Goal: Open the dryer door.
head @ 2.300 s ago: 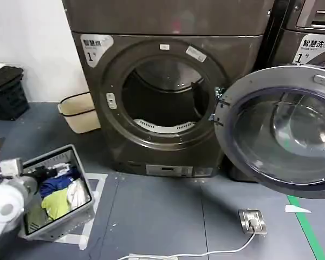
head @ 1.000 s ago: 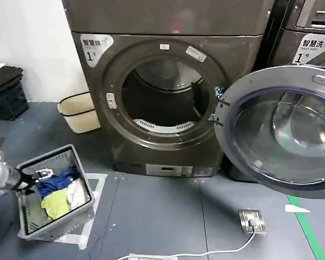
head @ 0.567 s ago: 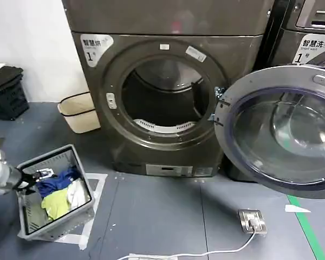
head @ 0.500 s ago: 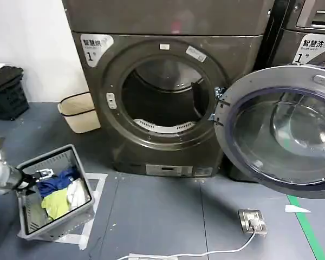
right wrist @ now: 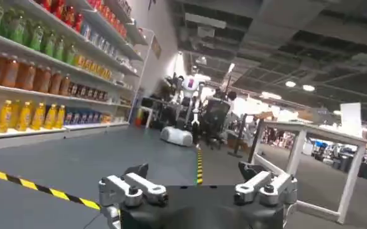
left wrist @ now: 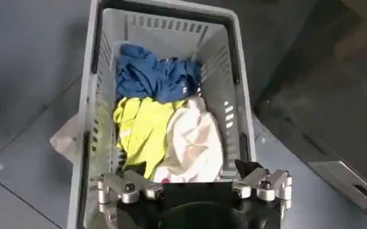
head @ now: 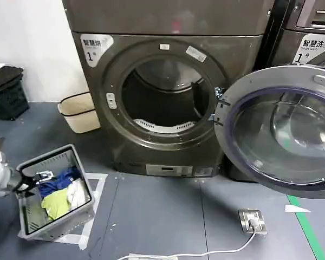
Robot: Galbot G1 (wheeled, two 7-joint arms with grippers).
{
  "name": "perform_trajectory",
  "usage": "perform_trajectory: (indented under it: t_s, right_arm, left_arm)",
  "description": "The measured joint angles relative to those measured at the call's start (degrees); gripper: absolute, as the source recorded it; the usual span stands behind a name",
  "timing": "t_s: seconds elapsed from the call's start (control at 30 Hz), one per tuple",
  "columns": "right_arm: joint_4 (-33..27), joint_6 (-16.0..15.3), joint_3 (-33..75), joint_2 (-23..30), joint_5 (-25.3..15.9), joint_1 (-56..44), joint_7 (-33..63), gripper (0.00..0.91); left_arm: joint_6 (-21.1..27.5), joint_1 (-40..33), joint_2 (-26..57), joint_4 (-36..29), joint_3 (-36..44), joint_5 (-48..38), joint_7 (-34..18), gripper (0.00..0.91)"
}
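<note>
The dryer door is swung fully open to the right of the dryer, its clear inner bowl facing outward; the round drum mouth is exposed. The left gripper is held over a grey laundry basket of clothes, fingers spread wide, nothing held. The right gripper is seen facing a shop aisle, likewise spread wide and empty.

Dryer at 12 o'clock. Dryer door swung out to 2 o'clock, before the second machine. Laundry basket on floor at 8 o'clock, clothes inside; left gripper over its left rim. Floor socket at 5 o'clock.
</note>
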Motion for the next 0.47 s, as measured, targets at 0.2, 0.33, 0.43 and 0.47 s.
perform_trajectory:
  t_s: [0.2, 0.33, 0.43, 0.47]
  right_arm:
    - [0.03, 0.11, -0.07, 0.08, -0.01, 0.00, -0.07, 0.907]
    - [-0.02, 0.21, -0.10, 0.10, -0.02, -0.02, -0.14, 0.907]
    - [0.01, 0.23, -0.15, 0.20, -0.02, 0.01, -0.17, 0.907]
    - [0.02, 0.23, -0.17, 0.22, -0.02, 0.02, -0.18, 0.907]
  left_arm:
    - [0.00, -0.54, -0.06, -0.03, 0.68, 0.15, 0.00, 0.907]
    - [0.00, -0.97, -0.39, -0.02, 1.14, 0.32, 0.00, 0.907]
    - [0.00, -1.11, -0.63, 0.01, 1.41, 0.43, 0.00, 0.907]
    - [0.00, -1.18, -0.64, 0.04, 1.47, 0.43, 0.00, 0.907]
